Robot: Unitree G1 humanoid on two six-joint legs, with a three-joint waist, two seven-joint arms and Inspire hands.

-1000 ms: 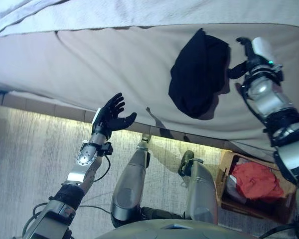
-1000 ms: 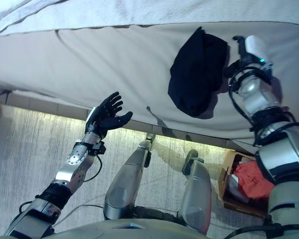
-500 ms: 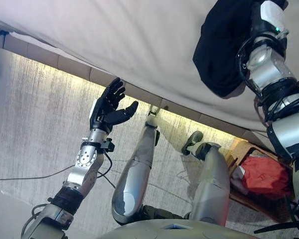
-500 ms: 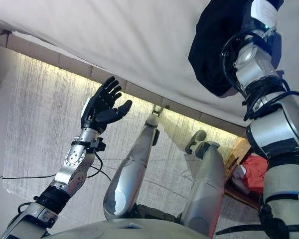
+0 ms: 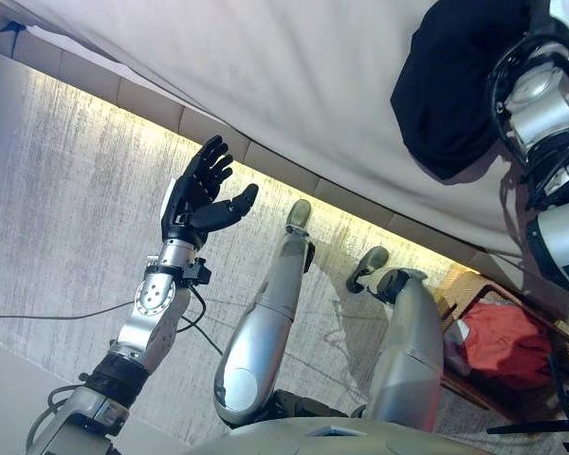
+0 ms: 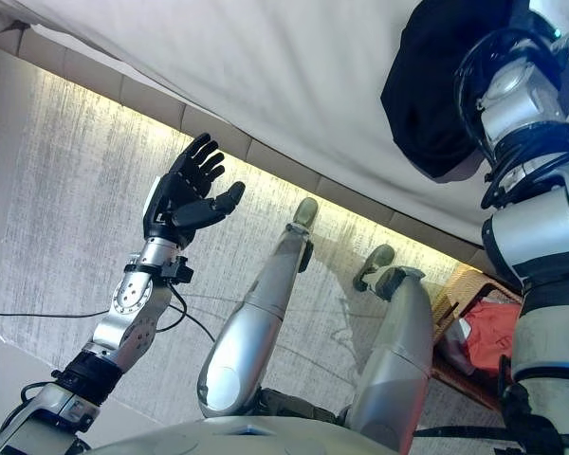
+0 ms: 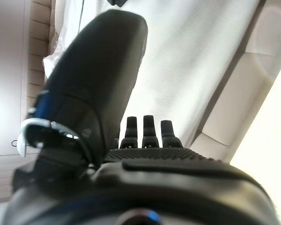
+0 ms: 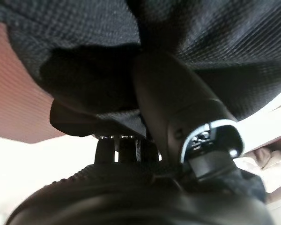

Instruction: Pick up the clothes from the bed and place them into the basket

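Nearest the robot, a basket (image 5: 474,284) stands on the floor (image 5: 66,218) at the lower right, just beside the bed's edge. A red cloth (image 5: 501,343) already lies inside it.

Left hand (image 5: 197,197): raised over the floor, well apart from the bed (image 5: 284,85). Fingers straight and spread, thumb out, palm empty. The left wrist view confirms this: straight fingers (image 7: 144,129), nothing held.

Beyond the floor, the bed runs across the upper part of the head views, covered in a pale sheet, with a lit strip along its lower edge.

Black garment (image 5: 455,85): bunched on the bed at the upper right, near the mattress edge, lying partly under the right wrist.

Right hand (image 8: 178,103): reaches into the garment from the right side. In the right wrist view the thumb presses up into the dark fabric, which folds over the thumb and the fingers behind it. The fingers are mostly hidden by the cloth; whether they have closed on it cannot be determined. In the head views the hand itself is hidden behind the garment and wrist.
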